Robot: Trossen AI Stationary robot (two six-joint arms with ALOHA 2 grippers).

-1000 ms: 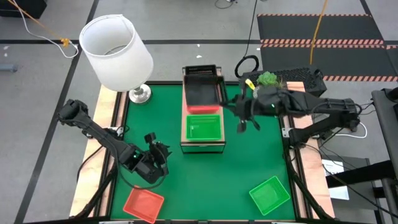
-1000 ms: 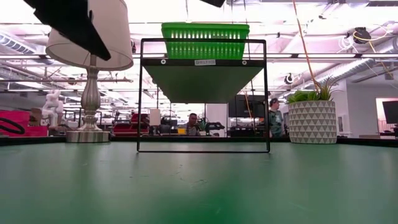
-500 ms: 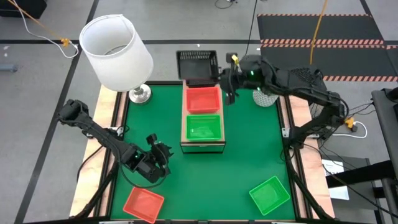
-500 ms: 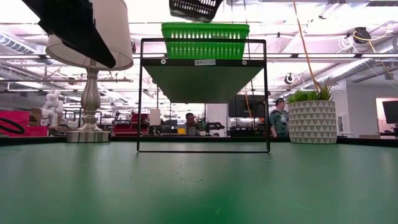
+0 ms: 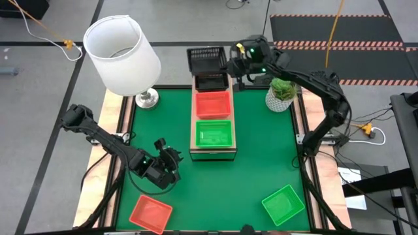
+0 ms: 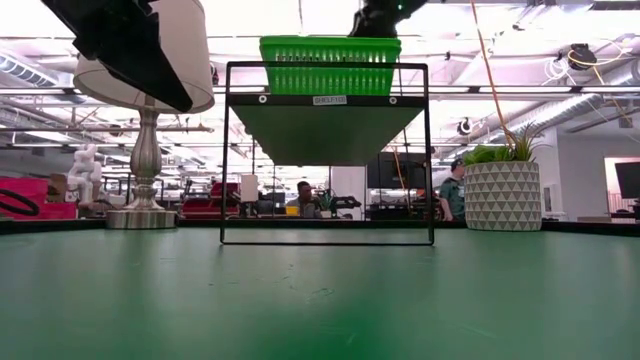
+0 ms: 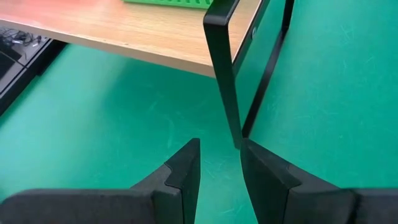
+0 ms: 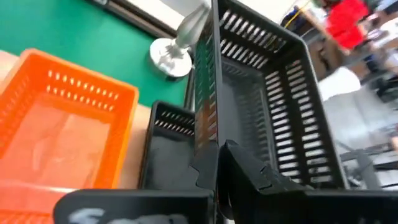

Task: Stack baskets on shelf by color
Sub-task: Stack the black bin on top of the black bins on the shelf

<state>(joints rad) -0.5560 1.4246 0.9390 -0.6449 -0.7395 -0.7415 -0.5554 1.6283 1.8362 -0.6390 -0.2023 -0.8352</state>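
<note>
The shelf (image 5: 212, 154) stands mid-table and carries a black basket (image 5: 213, 83) at its far end, an orange-red basket (image 5: 213, 104) and a green basket (image 5: 214, 134). My right gripper (image 5: 230, 65) is shut on a second black basket (image 5: 208, 59), held above and just beyond the shelf's far end. Loose on the green mat near the front edge lie an orange-red basket (image 5: 150, 213) and a green basket (image 5: 283, 203). My left gripper (image 5: 171, 167) hovers low by the shelf's near left leg (image 7: 225, 93), fingers slightly open, touching nothing. My right gripper pinches the held black basket by one perforated side wall (image 8: 214, 106), with one finger (image 8: 208, 168) on one face of the wall and the other finger (image 8: 255, 177) inside the basket. The basket is lifted clear and tilted, above the black basket (image 8: 166, 140) on the shelf.
A white-shaded lamp (image 5: 124, 49) stands at the far left corner and a potted plant (image 5: 281, 91) at the far right. Pale wooden planks (image 5: 117, 137) edge the mat on both sides. People show in the room behind, in the low view.
My right gripper has carried the black basket from over the shelf's middle toward the table's far edge, turning as it went, and the orange-red basket on the shelf is uncovered now. The basket came down past the low view's top edge.
</note>
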